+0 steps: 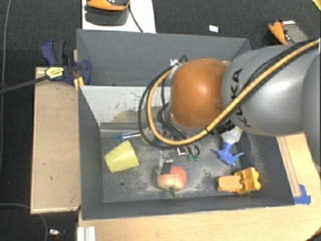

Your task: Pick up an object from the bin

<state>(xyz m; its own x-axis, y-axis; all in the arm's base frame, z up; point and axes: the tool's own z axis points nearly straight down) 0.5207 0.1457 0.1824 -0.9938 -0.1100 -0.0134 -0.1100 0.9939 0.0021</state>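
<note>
Seen from above, the arm's orange wrist cover (196,92) hangs over the middle of the grey bin (125,54). The gripper (167,160) beneath it sits just above a red-and-yellow apple (172,178), which lies near the bin's lower wall in this view — whether the two touch, and whether the gripper is spread or pressed together, I cannot tell. A yellow cup (121,157) lies tipped over to the apple's left, while a blue toy (228,154) and an orange-and-yellow toy (239,181) lie to its right.
</note>
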